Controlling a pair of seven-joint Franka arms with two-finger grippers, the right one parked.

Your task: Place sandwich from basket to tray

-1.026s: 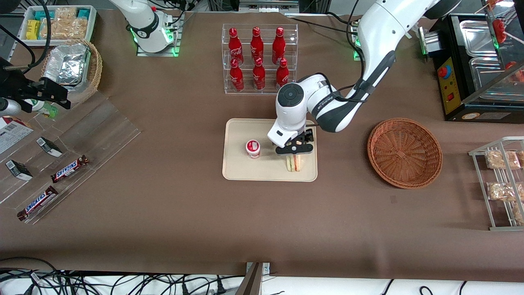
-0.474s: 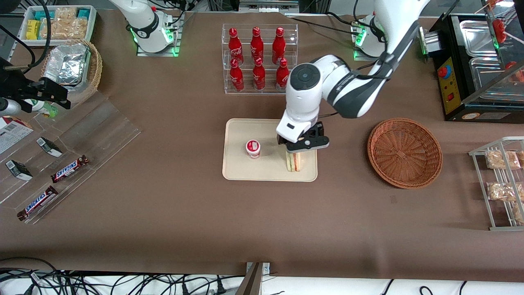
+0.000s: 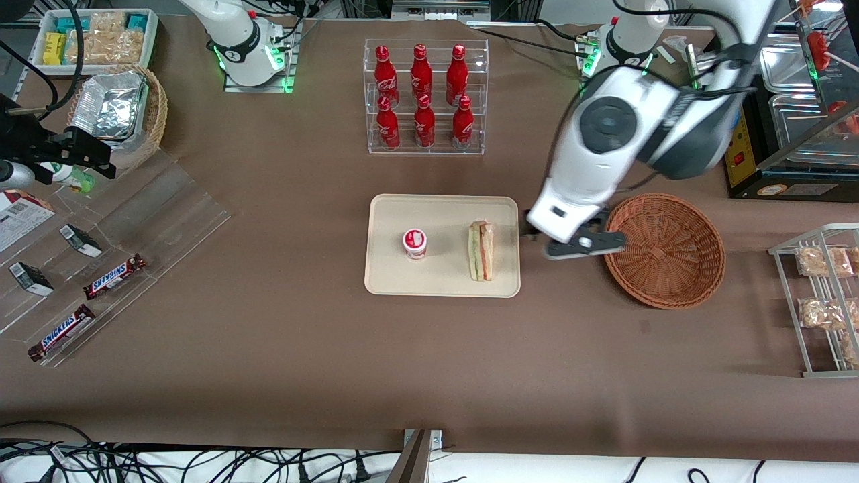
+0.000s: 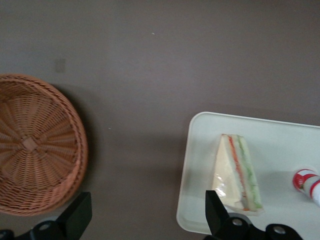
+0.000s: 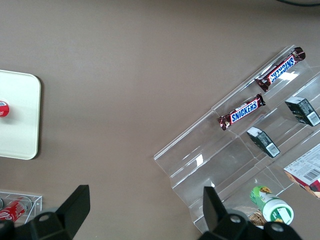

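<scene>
The sandwich (image 3: 481, 251) is a clear-wrapped triangular wedge with green, red and pink layers, lying on the cream tray (image 3: 443, 278) beside a small red-and-white cup (image 3: 415, 243). It also shows in the left wrist view (image 4: 237, 172) on the tray (image 4: 200, 165). The reddish-brown wicker basket (image 3: 663, 249) is empty; it also shows in the left wrist view (image 4: 35, 145). My gripper (image 3: 570, 243) is open and empty, raised above the bare table between the tray and the basket. Its open fingers (image 4: 77, 215) frame bare table.
A clear rack of red bottles (image 3: 423, 94) stands farther from the camera than the tray. A black appliance with metal trays (image 3: 772, 114) and a wire rack of snacks (image 3: 822, 295) lie toward the working arm's end. A clear shelf with Snickers bars (image 3: 100, 282) lies toward the parked arm's end.
My gripper rose and moved sideways toward the basket.
</scene>
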